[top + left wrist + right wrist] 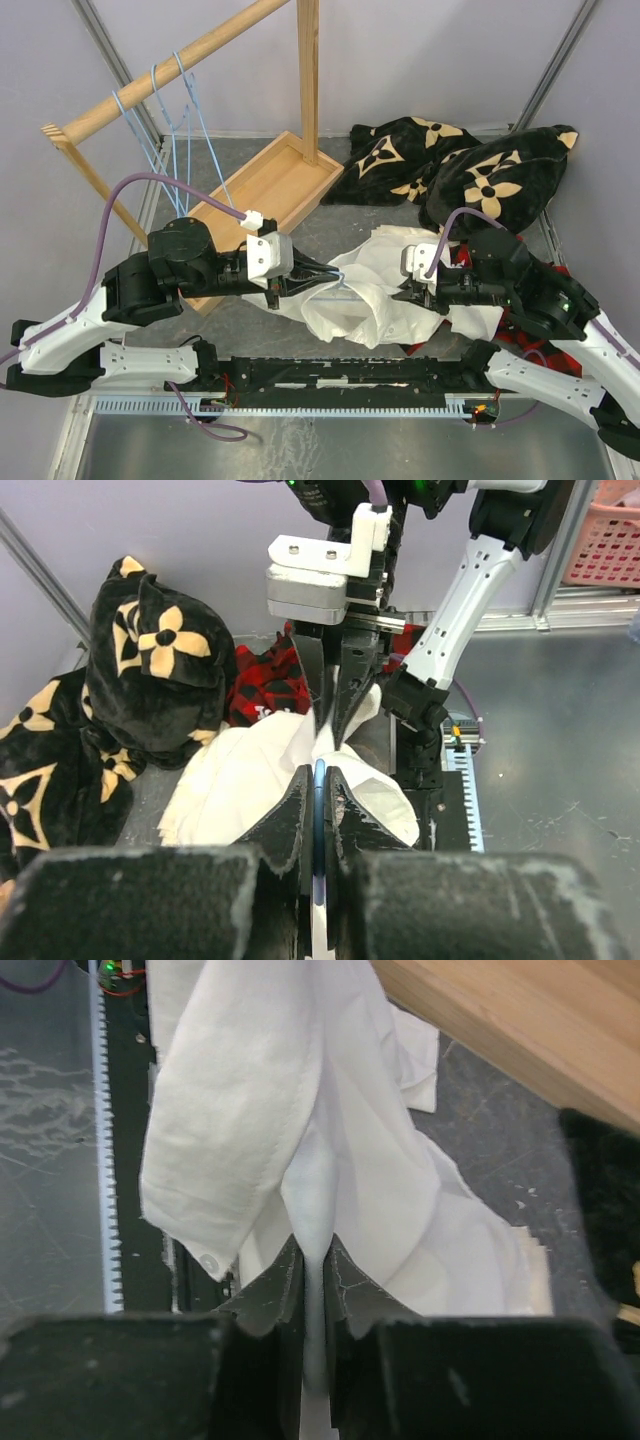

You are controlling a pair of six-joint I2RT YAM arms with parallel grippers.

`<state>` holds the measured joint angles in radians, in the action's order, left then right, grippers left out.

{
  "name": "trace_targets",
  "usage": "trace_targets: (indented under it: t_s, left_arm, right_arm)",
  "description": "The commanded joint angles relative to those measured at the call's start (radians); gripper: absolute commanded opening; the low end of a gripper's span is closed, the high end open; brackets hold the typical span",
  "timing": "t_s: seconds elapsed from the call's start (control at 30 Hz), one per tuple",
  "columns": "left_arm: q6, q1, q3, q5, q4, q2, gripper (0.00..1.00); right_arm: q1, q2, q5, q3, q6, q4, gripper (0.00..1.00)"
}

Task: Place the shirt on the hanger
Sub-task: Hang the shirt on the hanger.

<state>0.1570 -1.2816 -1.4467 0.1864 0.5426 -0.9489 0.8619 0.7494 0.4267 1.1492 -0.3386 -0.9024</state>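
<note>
The cream-white shirt lies crumpled between my two grippers, partly lifted. My left gripper is shut on the thin light-blue wire of the hanger, whose far part goes into the shirt's folds. In the left wrist view the blue hanger wire runs between my shut fingers, with the shirt just beyond. My right gripper is shut on a fold of the shirt, pinched between its fingers. It also shows in the left wrist view, facing my left gripper.
A wooden rack with a tray base stands at the back left, with three blue hangers on its rail. A black blanket with tan flowers lies at the back right. A red plaid garment lies under the shirt.
</note>
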Motion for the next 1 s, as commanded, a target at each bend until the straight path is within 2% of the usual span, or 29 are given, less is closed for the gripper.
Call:
trace_targets:
  t_s: [0.0,0.07,0.13,0.2,0.3,0.43,0.73,0.97]
  left_arm:
    - [-0.018,0.001,-0.042,-0.009,-0.040,0.011,0.07]
    - [-0.029,0.002,-0.033,-0.046,-0.049,0.019,0.21]
    - [-0.041,0.001,-0.022,-0.085,-0.066,0.031,0.43]
    - [-0.057,0.002,-0.009,-0.125,-0.085,0.043,0.61]
    - [-0.081,0.002,0.007,-0.177,-0.105,0.055,0.75]
    - [-0.126,0.001,0.024,-0.240,-0.109,0.047,0.80]
    - [-0.217,0.002,0.017,-0.360,-0.050,-0.026,0.86]
    - [-0.321,0.001,0.015,-0.410,0.035,-0.097,0.88]
  right_arm:
    - [0.000,0.008,-0.033,0.018,0.076,-0.007,0.07]
    - [0.000,-0.001,-0.064,0.018,0.123,-0.018,0.01]
    - [0.000,-0.018,-0.103,0.015,0.164,-0.031,0.00]
    - [0.000,-0.039,-0.148,0.019,0.214,-0.049,0.00]
    - [0.000,-0.073,-0.242,0.020,0.290,-0.082,0.00]
    - [0.000,-0.107,-0.365,0.019,0.427,-0.131,0.00]
    - [0.000,-0.143,-0.659,0.053,0.767,-0.229,0.00]
    - [0.000,-0.057,-0.683,0.129,0.899,-0.352,0.00]
